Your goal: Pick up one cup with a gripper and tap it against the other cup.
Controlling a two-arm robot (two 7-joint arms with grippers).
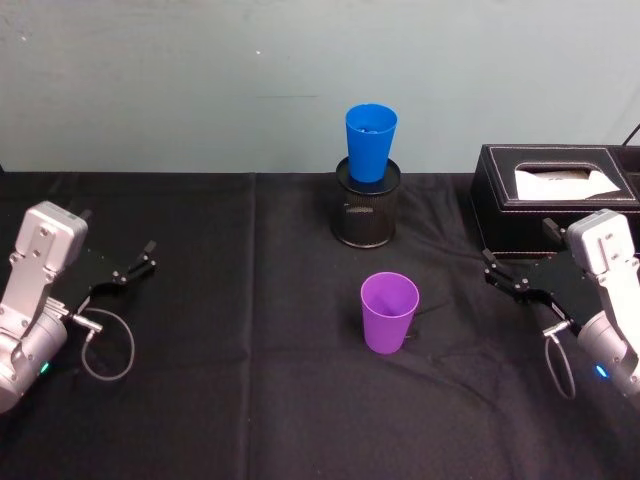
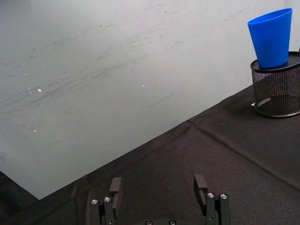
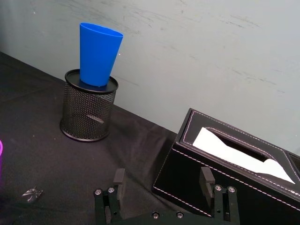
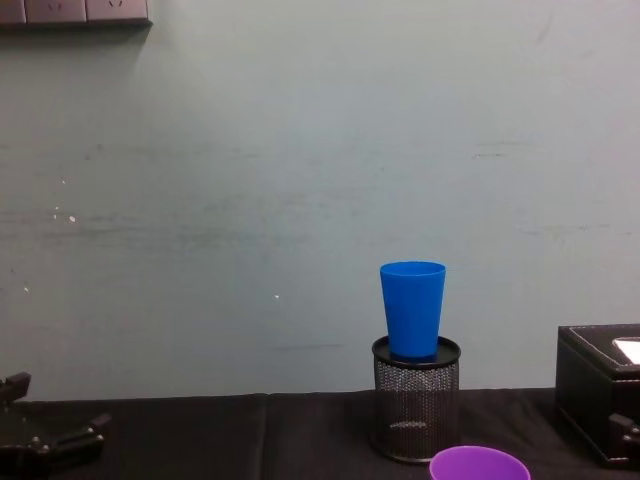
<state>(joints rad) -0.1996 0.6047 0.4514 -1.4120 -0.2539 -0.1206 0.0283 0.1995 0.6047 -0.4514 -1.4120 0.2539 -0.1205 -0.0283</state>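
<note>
The purple cup (image 1: pixel 389 312) stands upright on the black cloth at the table's middle; its rim shows low in the chest view (image 4: pixel 480 466). The blue cup (image 1: pixel 370 142) (image 4: pixel 412 308) sits upright on top of a black wire-mesh pen holder (image 1: pixel 366 205) behind it. My left gripper (image 1: pixel 135 262) rests open at the far left, well apart from both cups; its wrist view shows open fingers (image 2: pixel 116 187) and the blue cup (image 2: pixel 272 37) far off. My right gripper (image 1: pixel 503 272) (image 3: pixel 162 180) is open at the right, beside the tissue box, holding nothing.
A black leather tissue box (image 1: pixel 555 190) (image 3: pixel 229 173) stands at the back right, just behind my right gripper. A grey-green wall (image 4: pixel 300 200) closes the table's far edge. Bare black cloth (image 1: pixel 250 330) lies between the left gripper and the purple cup.
</note>
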